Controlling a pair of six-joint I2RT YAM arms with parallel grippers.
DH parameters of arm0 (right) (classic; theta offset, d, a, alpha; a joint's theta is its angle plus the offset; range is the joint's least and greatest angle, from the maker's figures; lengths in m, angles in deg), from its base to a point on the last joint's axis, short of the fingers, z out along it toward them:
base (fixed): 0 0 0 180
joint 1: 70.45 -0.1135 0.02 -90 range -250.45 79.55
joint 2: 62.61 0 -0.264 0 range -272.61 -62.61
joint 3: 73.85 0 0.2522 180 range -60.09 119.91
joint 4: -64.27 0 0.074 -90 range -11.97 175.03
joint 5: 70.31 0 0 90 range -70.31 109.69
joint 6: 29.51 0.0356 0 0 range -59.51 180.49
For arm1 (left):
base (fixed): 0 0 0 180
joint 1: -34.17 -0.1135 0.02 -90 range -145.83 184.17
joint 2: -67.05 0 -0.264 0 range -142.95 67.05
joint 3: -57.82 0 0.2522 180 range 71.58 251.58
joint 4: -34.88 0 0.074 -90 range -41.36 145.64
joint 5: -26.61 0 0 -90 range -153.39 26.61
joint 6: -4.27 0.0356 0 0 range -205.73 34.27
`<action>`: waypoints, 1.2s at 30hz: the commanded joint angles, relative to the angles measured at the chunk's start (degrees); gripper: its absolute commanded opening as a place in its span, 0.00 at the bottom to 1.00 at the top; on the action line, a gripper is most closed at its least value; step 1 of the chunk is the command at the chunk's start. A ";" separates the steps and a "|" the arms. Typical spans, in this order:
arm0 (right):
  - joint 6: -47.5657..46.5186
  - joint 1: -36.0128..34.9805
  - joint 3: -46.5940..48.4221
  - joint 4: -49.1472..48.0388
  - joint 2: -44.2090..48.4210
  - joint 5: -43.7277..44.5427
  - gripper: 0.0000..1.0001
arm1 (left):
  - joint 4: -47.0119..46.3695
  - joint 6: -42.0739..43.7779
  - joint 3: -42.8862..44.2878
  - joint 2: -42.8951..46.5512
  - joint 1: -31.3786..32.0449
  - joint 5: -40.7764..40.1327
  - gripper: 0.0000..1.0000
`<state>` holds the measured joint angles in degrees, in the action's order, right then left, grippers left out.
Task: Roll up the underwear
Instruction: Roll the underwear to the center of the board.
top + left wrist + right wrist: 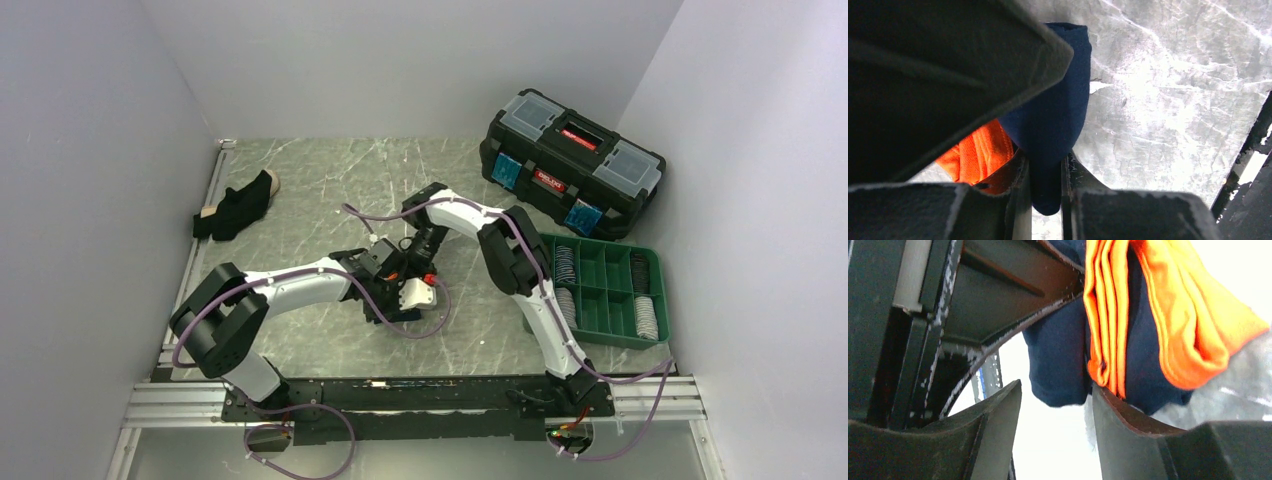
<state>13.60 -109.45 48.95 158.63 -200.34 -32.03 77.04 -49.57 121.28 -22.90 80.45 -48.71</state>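
Both arms meet over the middle of the table (pixel 300 180), and that is where the navy underwear (pixel 1058 115) is, bunched up between the two tools. The left gripper (pixel 1044 200) is clamped on it: a fold of dark cloth is squeezed tight between the jaws, with the orange waistband (pixel 979 156) bulging out on one side. Over to the right gripper (pixel 1056 386), whose jaws stand parted around the hanging bundle. One finger (pixel 1128 435) touches the folded orange edge, while the other finger (pixel 998 425) sits just clear of the navy cloth. I cannot tell whether the garment touches the tabletop. At the far left lies the black underwear (pixel 238 205) with its tan band, well apart from both arms. The black toolbox (pixel 570 160) sits far right, with the green tray (pixel 600 335) just nearer than it.
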 commanded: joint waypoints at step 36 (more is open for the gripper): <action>10.13 -4.67 -34.85 -41.72 42.07 27.74 0.59 | 45.56 16.48 31.02 -40.47 -26.05 38.36 0.00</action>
<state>26.51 -109.23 14.39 121.99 -157.72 -11.88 121.39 -35.56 152.09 -61.41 54.33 -4.36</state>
